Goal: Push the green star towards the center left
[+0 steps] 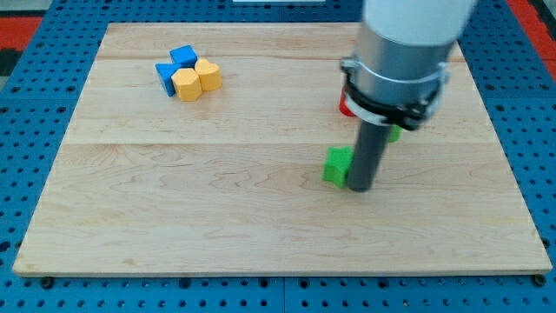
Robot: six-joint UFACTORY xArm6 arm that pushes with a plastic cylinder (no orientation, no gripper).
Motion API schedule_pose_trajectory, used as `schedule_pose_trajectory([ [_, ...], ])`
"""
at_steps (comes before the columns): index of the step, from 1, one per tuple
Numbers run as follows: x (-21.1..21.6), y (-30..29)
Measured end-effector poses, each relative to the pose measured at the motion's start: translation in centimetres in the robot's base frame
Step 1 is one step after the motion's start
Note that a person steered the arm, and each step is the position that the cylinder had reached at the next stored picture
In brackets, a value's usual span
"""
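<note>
Green star, shape partly hidden, is sitting right of table centre, touching my tip on its right. Tool is gripping nothing. Probably light, rigid, sliding easily; pushing its right face.

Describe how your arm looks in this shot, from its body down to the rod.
My arm enters from the view's top as a wide, smooth, light grey cylinder. Below it sits a dark ring-shaped collar with a paler band. From that hangs a straight, dark grey round rod, much narrower than the body, ending at my tip. No cables, labels or markings show, and it carries no claw.
</note>
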State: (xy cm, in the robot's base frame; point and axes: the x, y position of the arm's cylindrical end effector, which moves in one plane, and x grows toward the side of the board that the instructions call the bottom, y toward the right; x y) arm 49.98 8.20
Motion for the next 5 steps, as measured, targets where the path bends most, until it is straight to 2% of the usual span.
schedule_pose_trajectory([
  [3,-10.0,-7.0],
  [5,-11.3,-19.0],
])
